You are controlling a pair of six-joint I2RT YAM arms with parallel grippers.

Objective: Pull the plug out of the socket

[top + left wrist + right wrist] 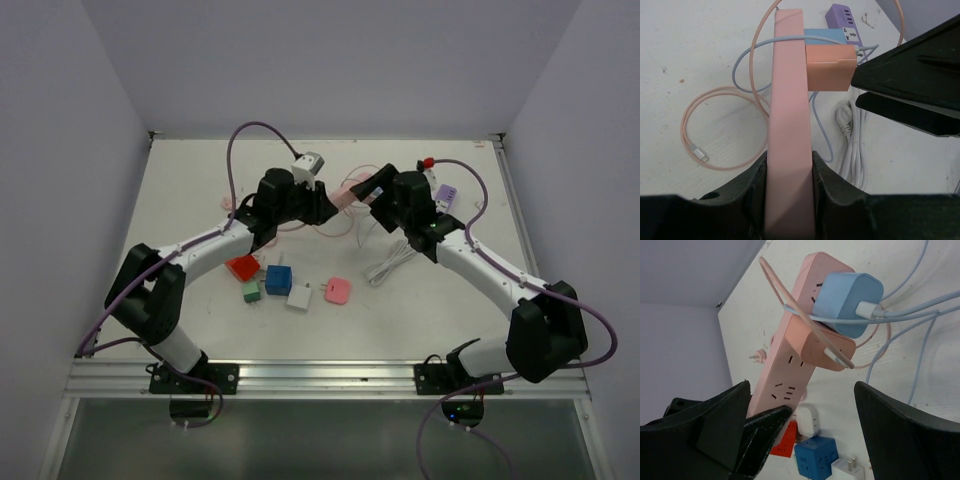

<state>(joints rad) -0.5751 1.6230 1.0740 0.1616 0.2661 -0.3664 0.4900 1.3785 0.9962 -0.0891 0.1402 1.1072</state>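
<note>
Lying loose down by the bases, on the table [190, 190]: red adapter [241, 267], green adapter [251, 291], blue cube adapter [279, 279], white adapter [299, 297] and pink adapter [338, 290], none of them part of the job. Just beyond, clamped firmly in the left gripper [790, 172]: the lower end of the pink socket strip [787, 95], pinched on both long edges, apparently clear of the table and angled toward the other arm. Held so, most likely, to anchor the strip against a pull rather than letting it drag along. Seated in its face further up: a salmon plug [830, 67], then a blue plug [822, 36] right behind and touching it, each trailing a cable. Facing them, spread wide and gripping nothing: the right gripper [800, 390], straddling the strip in its own wrist view, with its tips just beside the salmon plug in the left wrist view; cannot tell whether touching. Probably lined up to close on that nearer plug, though no telling for sure which of the two. Further back, flat on the table: a coiled white cable [392, 262], a looped pink cable [720, 130] and, farthest, a purple strip [446, 194].
</note>
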